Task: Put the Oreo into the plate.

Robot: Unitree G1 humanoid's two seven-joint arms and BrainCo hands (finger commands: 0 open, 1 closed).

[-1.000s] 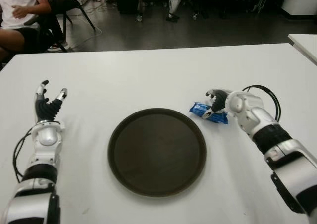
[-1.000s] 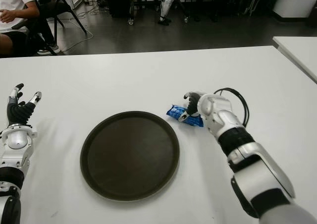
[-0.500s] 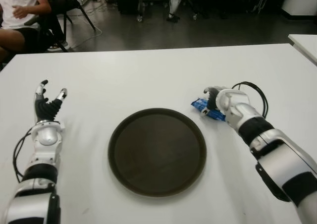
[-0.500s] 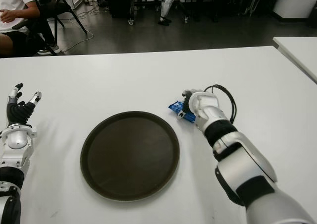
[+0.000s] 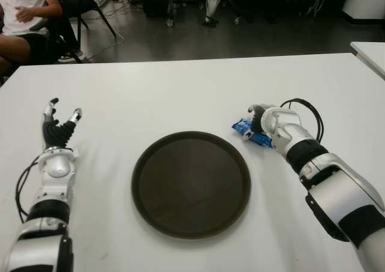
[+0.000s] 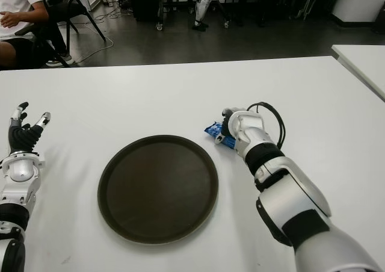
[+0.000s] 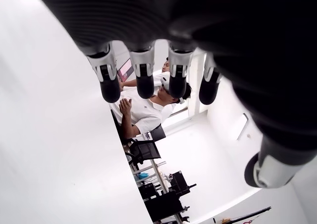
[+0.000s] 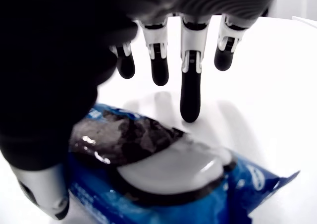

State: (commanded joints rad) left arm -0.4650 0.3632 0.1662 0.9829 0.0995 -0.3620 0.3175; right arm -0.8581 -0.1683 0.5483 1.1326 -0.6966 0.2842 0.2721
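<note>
Right wrist view: my right robot hand (image 8: 163, 105) hovers over the Oreo (image 8: 163, 184), fingers spread, nothing gripped. Its long axis slants away from the plate (image 5: 191, 185). Left robot hand (image 5: 57, 130) spread, idle.

Right robot hand (image 5: 263, 119) reaches forward, fingers (image 8: 190, 80) extended, not clenched; left robot hand (image 5: 57, 127) fingers spread upward.

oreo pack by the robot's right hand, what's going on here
The robot's right hand is over the blue Oreo pack, which lies on the white table just off the right edge of the dark round plate. In the right wrist view its fingers are extended over the pack, not closed on it, so nothing is lifted yet. The plate holds nothing. The left hand shows open, left of the plate, holding nothing.
</note>
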